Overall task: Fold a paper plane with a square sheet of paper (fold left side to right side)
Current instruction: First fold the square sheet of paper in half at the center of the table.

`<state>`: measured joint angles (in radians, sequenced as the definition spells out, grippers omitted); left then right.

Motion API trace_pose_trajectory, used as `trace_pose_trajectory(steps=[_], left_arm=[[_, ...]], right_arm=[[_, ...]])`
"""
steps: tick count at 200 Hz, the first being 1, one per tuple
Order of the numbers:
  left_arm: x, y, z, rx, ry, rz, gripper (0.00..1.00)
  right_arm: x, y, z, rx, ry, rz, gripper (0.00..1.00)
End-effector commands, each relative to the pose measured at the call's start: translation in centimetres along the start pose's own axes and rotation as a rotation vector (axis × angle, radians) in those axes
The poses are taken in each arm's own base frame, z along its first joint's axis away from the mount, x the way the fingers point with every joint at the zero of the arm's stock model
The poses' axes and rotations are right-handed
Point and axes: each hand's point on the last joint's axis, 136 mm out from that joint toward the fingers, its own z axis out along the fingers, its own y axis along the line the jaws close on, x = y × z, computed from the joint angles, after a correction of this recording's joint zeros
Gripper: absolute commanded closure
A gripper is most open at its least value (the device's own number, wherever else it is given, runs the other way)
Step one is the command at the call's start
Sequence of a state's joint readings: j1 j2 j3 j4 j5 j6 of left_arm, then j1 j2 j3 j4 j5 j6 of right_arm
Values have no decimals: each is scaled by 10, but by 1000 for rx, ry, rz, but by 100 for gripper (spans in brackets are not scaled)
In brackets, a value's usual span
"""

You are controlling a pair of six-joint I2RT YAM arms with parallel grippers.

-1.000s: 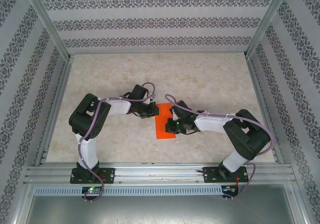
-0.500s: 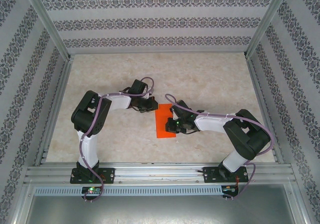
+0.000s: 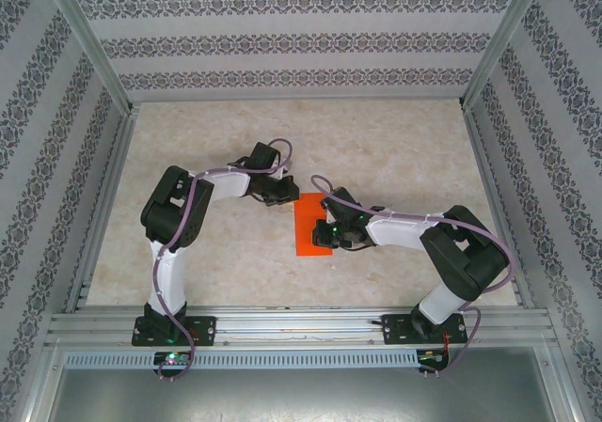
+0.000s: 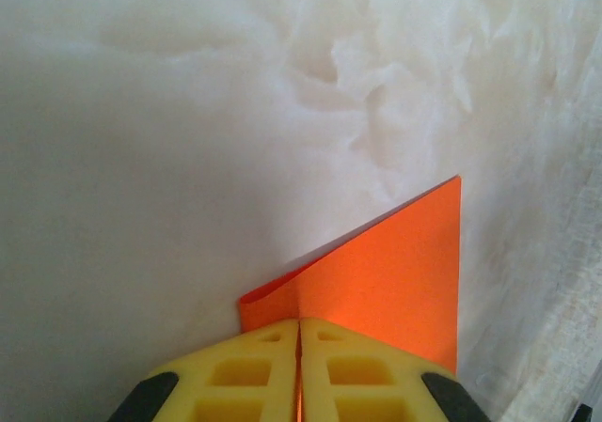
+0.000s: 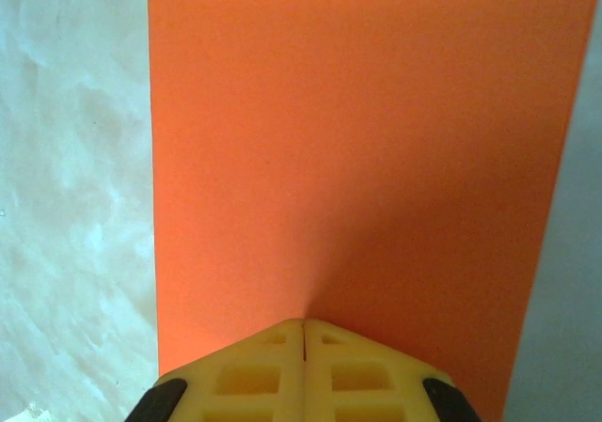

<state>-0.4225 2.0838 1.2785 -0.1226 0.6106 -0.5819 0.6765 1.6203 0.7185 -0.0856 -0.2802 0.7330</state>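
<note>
- The square sheet of paper (image 3: 308, 226) is seen from above near the middle of the pale marbled worktop (image 3: 404, 159), a little toward 6 o'clock of centre. It is presented as a bright orange upright rectangle, taller than it is wide.
- The left pincer (image 3: 288, 196) is placed at the sheet's 11 o'clock corner, with the left arm brought in from 9 o'clock.
- In the left wrist view, the yellow fingers (image 4: 235, 375) of the left pincer (image 4: 299, 324) are pressed together. A thin orange line is visible in the seam between them, so the paper (image 4: 395, 272) is pinched there.
- From that grip, the paper is spread toward 1 o'clock of the view as a triangular flap. A narrow shadow is cast along its 10 o'clock edge, so this part appears slightly lifted off the worktop.
- The right pincer (image 3: 323, 238) is set at the sheet's 4 o'clock side, with the right arm brought in from 3 o'clock.
- In the right wrist view, the right pincer (image 5: 304, 326) is pressed together with no gap, and its tips are laid against the orange surface (image 5: 357, 159). Whether any paper is caught between them cannot be told.
- There the sheet is stretched toward 12 o'clock, plain and unmarked, and worktop is visible at 9 and 3 o'clock of it.
- The two pincers are held near each other but apart, at opposite ends of the sheet.
</note>
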Motion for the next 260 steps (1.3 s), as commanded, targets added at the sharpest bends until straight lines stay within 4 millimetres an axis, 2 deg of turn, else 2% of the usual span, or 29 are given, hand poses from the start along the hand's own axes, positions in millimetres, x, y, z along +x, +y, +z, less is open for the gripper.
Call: trace_pose_trajectory(steps=[1,65,159,185,209,233,260], left_arm=[[-39,56,-2,-163,-122,-21,90],[-54,52,-2,-153,-134,-25,90],[-61,41,-5,-128,-136,-16,90],[-64,34,-11,-119,-143,-2,90],[-65,22,-28,-100,-173,14,90],[-55,4,-50,-65,-206,32,90],[-22,-17,-61,-10,-180,41,90]], right_arm=[[59,-61,3,225,202,67,100],[60,-61,3,219,203,72,100],[57,-54,1,197,191,77,100],[55,-52,0,187,180,82,100],[52,-48,-1,172,163,87,100],[47,-44,-3,158,134,88,100],[40,-40,-5,146,98,84,100]])
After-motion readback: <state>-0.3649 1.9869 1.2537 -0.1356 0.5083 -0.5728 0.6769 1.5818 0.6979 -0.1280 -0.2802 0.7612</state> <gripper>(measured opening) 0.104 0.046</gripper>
